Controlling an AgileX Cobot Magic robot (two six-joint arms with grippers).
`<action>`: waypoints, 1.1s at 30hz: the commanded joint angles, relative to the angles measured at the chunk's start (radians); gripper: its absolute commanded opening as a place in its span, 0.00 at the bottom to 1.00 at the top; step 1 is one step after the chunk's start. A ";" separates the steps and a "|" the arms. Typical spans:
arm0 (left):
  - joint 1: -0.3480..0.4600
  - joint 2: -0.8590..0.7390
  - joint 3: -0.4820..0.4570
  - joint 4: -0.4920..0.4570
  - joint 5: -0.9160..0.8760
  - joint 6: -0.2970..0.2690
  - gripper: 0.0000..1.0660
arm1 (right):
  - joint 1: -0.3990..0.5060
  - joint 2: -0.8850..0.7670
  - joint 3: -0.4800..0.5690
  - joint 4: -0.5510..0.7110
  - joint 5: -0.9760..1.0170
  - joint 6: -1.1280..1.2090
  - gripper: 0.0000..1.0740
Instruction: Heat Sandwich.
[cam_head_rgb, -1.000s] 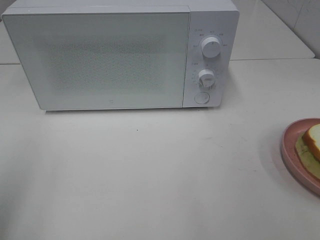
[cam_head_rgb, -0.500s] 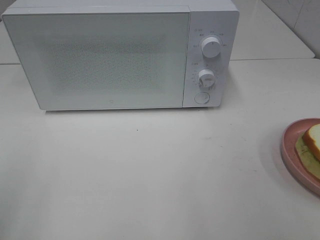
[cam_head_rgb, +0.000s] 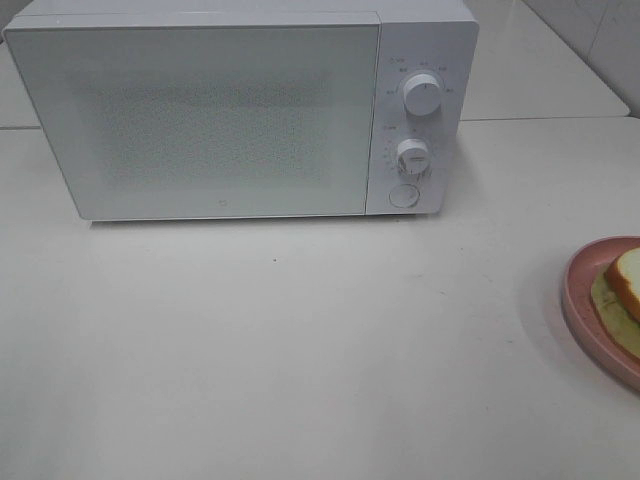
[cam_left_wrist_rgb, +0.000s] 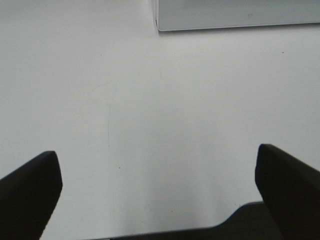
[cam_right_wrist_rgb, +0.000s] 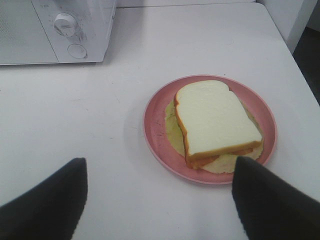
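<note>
Sandwich heating is not begun: the white box-shaped microwave is seen on the pale smooth table with its door shut, two round knobs and a round button on its panel, and bare tabletop lies between it and the pink round plate. The left gripper is spread wide over bare table, grasping nothing; the right gripper is parted above the plate's near edge, also empty. The sandwich rests flat on the plate, smooth white bread with an orange-tan crust over a yellow-green layer.
</note>
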 joint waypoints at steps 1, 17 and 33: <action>0.001 -0.069 0.004 0.002 -0.014 -0.004 0.95 | -0.007 -0.027 0.002 -0.005 -0.008 -0.004 0.71; 0.001 -0.161 0.004 -0.009 -0.015 -0.004 0.95 | -0.007 -0.026 0.002 -0.005 -0.008 -0.004 0.71; 0.001 -0.159 0.004 -0.008 -0.015 -0.004 0.95 | -0.007 -0.026 0.002 -0.005 -0.008 -0.004 0.71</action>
